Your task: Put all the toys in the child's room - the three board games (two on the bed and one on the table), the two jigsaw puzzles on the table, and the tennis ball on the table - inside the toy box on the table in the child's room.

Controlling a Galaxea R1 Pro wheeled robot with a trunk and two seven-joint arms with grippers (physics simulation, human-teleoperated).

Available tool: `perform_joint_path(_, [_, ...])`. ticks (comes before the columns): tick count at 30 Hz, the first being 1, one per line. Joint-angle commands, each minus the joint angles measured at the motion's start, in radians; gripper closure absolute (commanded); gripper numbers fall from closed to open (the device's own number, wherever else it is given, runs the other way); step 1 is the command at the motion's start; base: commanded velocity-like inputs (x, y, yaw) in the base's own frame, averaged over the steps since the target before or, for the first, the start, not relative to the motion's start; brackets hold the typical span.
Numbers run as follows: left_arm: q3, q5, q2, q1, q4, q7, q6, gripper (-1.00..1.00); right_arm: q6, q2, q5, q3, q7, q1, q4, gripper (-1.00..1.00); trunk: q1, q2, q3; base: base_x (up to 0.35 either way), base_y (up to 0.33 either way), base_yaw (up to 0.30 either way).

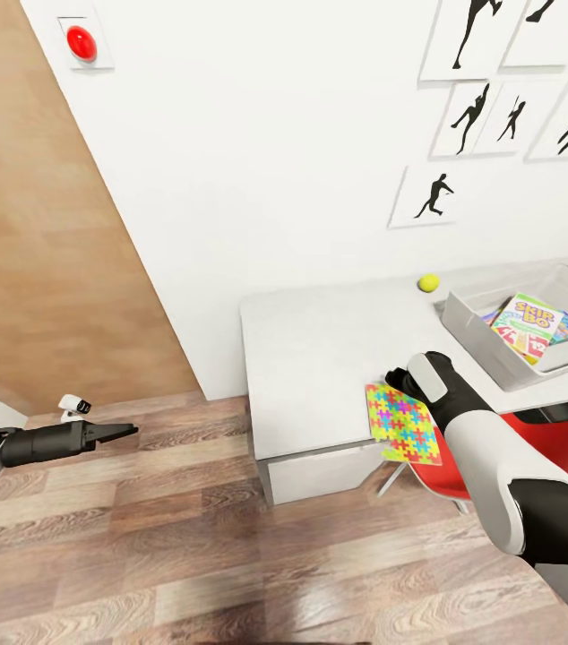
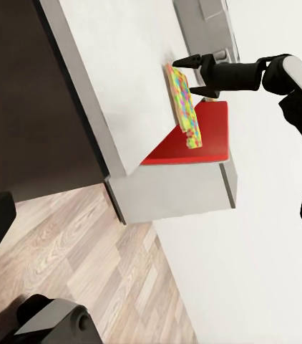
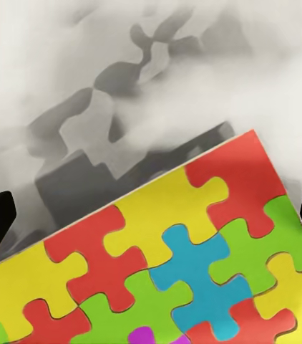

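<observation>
On the counter [image 1: 320, 358]: puzzle [image 1: 402, 424] overhanging the front edge, ball [image 1: 428, 283] at back, box [image 1: 499, 345] right holding games [image 1: 528, 324].

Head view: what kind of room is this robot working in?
Probably a child's bedroom or playroom: black sports-silhouette pictures hang on the white wall, and the grey table carries a jigsaw puzzle, a tennis ball and a toy box of board games.

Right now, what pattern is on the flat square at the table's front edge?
The jigsaw puzzle shows interlocking pieces in red, yellow, green and blue, clearest in the right wrist view.
</observation>
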Motion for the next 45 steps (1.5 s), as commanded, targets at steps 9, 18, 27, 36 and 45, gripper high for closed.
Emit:
perform_joint_path(9, [-0.006, 0.005, 0.001, -0.001, 0.000, -0.003, 0.011, -1.00, 0.003, 0.000, -0.008, -0.002, -0.007, -0.001, -0.005, -1.00, 0.001, -0.002, 0.003, 0.000, 0.000, -0.035])
perform_joint_path(18, [-0.006, 0.005, 0.003, -0.002, 0.000, -0.003, 0.011, -1.00, 0.003, 0.000, -0.008, -0.003, -0.008, -0.002, -0.008, -1.00, 0.001, -0.002, 0.015, 0.000, 0.000, -0.131])
perform_joint_path(27, [-0.006, 0.006, 0.003, -0.002, 0.000, -0.003, 0.011, -1.00, 0.003, 0.000, -0.008, -0.004, -0.008, -0.003, -0.009, -1.00, 0.001, -0.002, 0.028, 0.000, 0.000, -0.140])
perform_joint_path(36, [-0.006, 0.006, 0.003, -0.001, 0.000, -0.003, 0.010, -1.00, 0.012, 0.001, -0.010, -0.002, -0.012, -0.003, -0.083, -1.00, 0.001, -0.002, 0.041, 0.000, 0.000, -0.141])
perform_joint_path(45, [-0.005, 0.006, 0.005, -0.001, 0.000, -0.003, 0.009, -1.00, 0.167, 0.009, -0.020, -0.004, -0.006, 0.012, -0.300, -1.00, 0.001, -0.002, 0.054, 0.000, 0.000, -0.141])
